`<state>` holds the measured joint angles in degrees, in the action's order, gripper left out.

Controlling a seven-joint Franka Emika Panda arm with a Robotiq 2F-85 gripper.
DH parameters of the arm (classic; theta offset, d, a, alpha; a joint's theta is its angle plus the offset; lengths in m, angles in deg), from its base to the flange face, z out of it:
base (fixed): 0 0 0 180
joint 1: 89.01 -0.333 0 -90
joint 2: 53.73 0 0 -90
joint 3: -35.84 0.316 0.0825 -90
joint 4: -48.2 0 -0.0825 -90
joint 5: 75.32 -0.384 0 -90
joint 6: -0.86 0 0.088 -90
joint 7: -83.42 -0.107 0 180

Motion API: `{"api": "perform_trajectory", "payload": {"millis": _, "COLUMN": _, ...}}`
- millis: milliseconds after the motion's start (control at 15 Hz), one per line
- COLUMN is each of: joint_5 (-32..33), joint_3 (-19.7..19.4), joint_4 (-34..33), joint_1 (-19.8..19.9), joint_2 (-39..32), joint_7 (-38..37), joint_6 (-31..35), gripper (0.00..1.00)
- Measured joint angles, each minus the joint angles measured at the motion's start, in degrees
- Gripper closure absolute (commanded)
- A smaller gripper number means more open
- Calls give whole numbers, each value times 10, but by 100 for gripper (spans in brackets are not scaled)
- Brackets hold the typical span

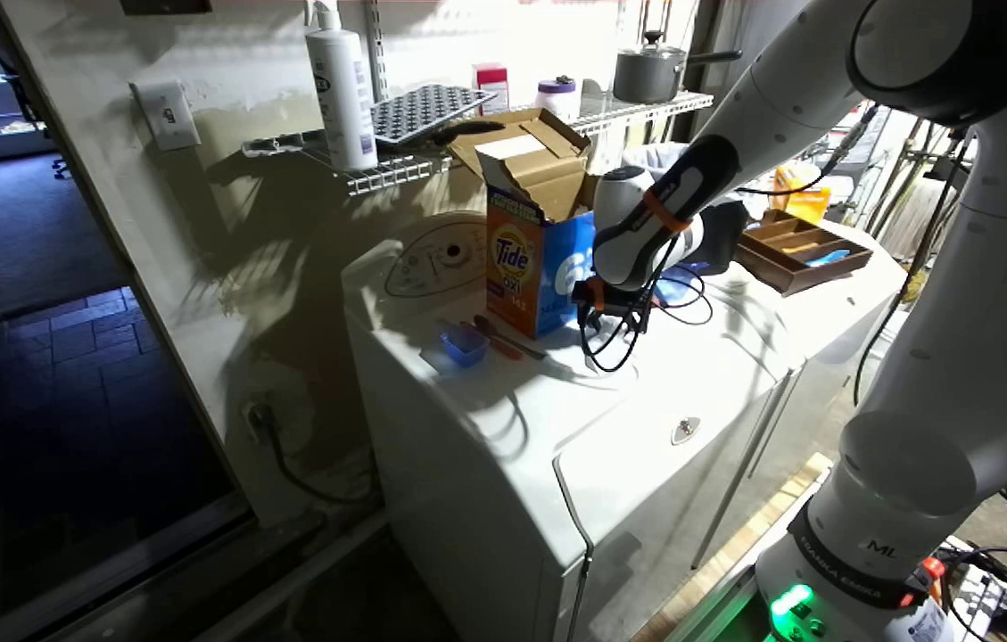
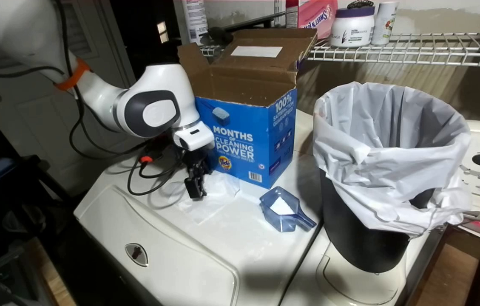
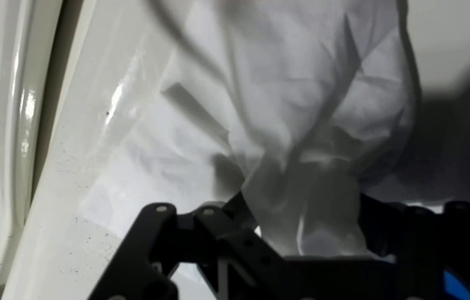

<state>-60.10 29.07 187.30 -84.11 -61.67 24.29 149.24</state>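
A crumpled white sheet (image 3: pixel 293 96), paper or thin cloth, lies on the white machine top (image 2: pixel 222 246), with its flat part spread beside the gathered part. My gripper (image 3: pixel 303 216) points down at it. Between the two fingers the sheet is bunched into folds and touches both of them; black finger pads (image 3: pixel 378 227) press against its sides. In an exterior view the gripper (image 2: pixel 196 187) is low over the same sheet (image 2: pixel 218 199). Close behind the gripper stands an open Tide detergent box (image 2: pixel 244 140). A blue scoop (image 2: pixel 280 210) holding something white lies nearby.
A black bin (image 2: pixel 359 229) with a white liner (image 2: pixel 393 127) stands beside the scoop. Another blue cup (image 1: pixel 465 345) and utensils (image 1: pixel 507 339) lie by the box. A brown divided tray (image 1: pixel 802 254) is farther along. A wire shelf (image 2: pixel 418 53) hangs behind. Loose cables (image 1: pixel 619 357) loop around the wrist.
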Motion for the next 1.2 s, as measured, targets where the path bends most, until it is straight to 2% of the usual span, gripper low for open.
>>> {"api": "perform_trajectory", "payload": {"millis": 133, "joint_5": 1, "joint_3": -4, "joint_4": 0, "joint_1": 0, "joint_2": -3, "joint_7": 0, "joint_6": -1, "gripper": 100}}
{"api": "perform_trajectory", "payload": {"millis": 600, "joint_5": 13, "joint_3": -29, "joint_4": -10, "joint_1": -2, "joint_2": -16, "joint_7": 0, "joint_6": -6, "gripper": 100}}
{"api": "perform_trajectory", "payload": {"millis": 1200, "joint_5": 67, "joint_3": -66, "joint_4": -38, "joint_1": -5, "joint_2": -32, "joint_7": -14, "joint_6": -28, "gripper": 100}}
